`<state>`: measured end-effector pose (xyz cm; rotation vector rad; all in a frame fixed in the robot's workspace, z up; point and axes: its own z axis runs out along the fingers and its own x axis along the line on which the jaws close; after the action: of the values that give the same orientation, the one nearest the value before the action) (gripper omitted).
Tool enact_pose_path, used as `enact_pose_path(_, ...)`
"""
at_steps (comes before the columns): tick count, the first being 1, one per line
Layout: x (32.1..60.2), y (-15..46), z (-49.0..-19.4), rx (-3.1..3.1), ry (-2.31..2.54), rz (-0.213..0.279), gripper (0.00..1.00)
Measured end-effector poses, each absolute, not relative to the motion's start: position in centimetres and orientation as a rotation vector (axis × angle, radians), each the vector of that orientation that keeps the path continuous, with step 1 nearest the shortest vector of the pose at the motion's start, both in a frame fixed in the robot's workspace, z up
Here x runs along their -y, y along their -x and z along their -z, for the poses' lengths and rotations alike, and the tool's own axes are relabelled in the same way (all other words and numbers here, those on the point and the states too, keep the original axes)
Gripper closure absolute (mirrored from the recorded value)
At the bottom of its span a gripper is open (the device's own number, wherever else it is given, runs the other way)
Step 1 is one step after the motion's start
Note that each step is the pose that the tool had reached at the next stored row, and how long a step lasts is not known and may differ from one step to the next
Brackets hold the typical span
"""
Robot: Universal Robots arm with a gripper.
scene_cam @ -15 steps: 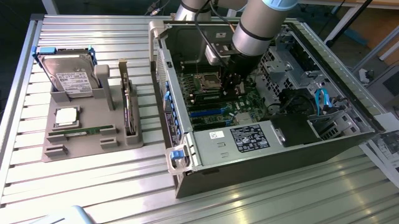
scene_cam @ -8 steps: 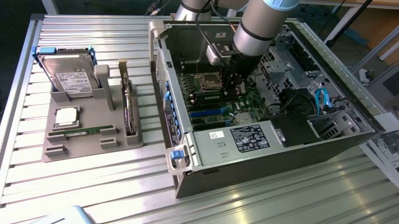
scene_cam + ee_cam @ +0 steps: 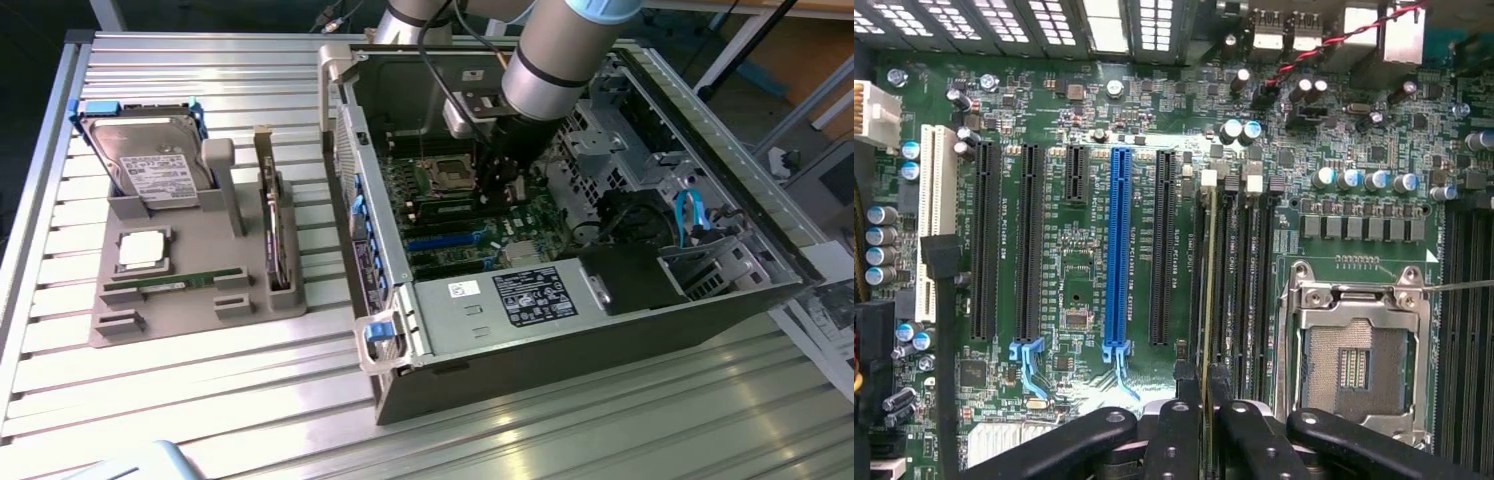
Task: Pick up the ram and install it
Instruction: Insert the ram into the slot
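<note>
– Exterior view, biggest thing first: what is there?
– A slatted metal table point(image 3: 200, 400) carrying an open computer case point(image 3: 574, 345), with the arm point(image 3: 561, 50) reaching down into it over the motherboard point(image 3: 494, 235). Beside the case, toward the exterior view's left, a grey tray point(image 3: 160, 325) keeps a twin stick point(image 3: 174, 283) standing on its long edge.
– And the gripper?
– The gripper point(image 3: 503, 185) hangs low over the board. In the wrist view the gripper point(image 3: 1206, 410) is closed on the ram point(image 3: 1206, 290): its dark fingers point(image 3: 1174, 435) press the flat faces, and the stick shows edge-on as a thin line between them.
– Where exactly is the ram?
– Lined up along the memory slot farthest from the empty processor socket point(image 3: 1354, 360) in that bank. Whether it is seated or just above the slot, I cannot tell.
– How will it handle?
– Light and stiff, I'd judge, but thin and fragile. Twisting or a skewed push could stress the board or the slot. The sound hold is across the faces at mid-length, near the upper edge, well clear of the contact edge.
</note>
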<state>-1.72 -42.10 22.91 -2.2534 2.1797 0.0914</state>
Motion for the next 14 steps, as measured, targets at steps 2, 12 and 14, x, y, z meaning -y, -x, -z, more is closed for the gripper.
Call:
enact_pose_path(2, 42.1, 1.73, -22.9, -2.18, 2.253, -0.091, 0.86)
enact_pose_path(12, 42.1, 1.73, -22.67, -2.188, 2.245, -0.091, 0.78)
enact_pose_path(14, 42.11, 1.73, -22.82, -2.188, 2.245, -0.091, 0.78)
